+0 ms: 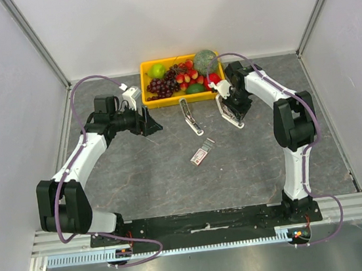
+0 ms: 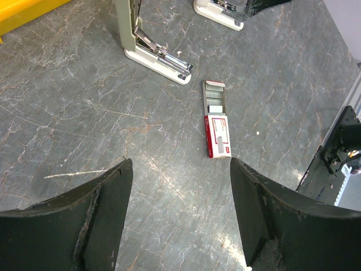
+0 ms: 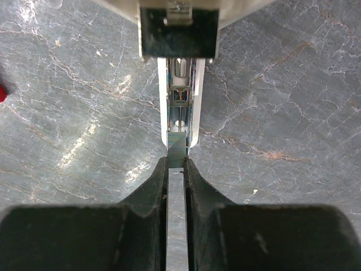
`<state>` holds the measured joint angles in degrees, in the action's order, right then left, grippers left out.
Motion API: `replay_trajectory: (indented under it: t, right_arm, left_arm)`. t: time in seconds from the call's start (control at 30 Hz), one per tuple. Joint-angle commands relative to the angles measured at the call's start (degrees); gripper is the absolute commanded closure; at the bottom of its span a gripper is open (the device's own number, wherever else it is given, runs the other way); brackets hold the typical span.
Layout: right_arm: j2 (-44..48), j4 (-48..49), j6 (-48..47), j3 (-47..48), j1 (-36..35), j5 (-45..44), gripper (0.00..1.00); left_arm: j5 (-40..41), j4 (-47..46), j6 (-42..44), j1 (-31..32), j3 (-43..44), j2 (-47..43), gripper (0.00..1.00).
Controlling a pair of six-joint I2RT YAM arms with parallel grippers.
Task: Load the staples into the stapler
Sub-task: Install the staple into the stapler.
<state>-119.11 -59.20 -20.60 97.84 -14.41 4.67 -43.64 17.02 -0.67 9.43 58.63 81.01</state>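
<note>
Left gripper [image 2: 180,169]: fingers held apart, nothing gripped, hovering left of centre.
Staple box [image 2: 217,132]: lying slid open on the table, centre, near of the open stapler [image 3: 180,107].
Staple strip [image 3: 176,153]: clamped in the right gripper [image 3: 175,165], tip at the stapler's rail end.
Advice: the strip should be kept level, lined up with the rail, and slid in slowly.

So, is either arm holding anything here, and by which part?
The right fingers pinch a thin silvery staple strip by its near end, its tip over the open stapler. The left fingers are open and empty.
</note>
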Motion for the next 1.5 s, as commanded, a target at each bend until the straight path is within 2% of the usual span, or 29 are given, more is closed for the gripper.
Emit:
replay_trajectory:
  t: [0.0, 0.53, 1.07, 1.47]
  right_arm:
    - [-0.77, -0.57, -0.41, -0.28, -0.17, -0.18, 0.88]
    - [-1.04, -0.39, -0.23, 0.15, -0.18, -0.27, 0.89]
    - [3.44, 0.4, 0.3, 1.21, -0.26, 0.52, 0.9]
    - [2.13, 0.4, 0.21, 0.42, -0.18, -1.5, 0.9]
  left_arm:
    - [-0.92, -1.81, 1.54, -0.29, -0.1, 0.37, 0.24]
    - [-1.01, -1.81, 1.55, -0.29, 0.08, 0.55, 0.24]
    - [-1.1, -1.9, 1.46, -0.29, -0.1, 0.29, 0.24]
    - [-1.01, -1.9, 1.55, -0.29, -0.18, 0.37, 0.24]
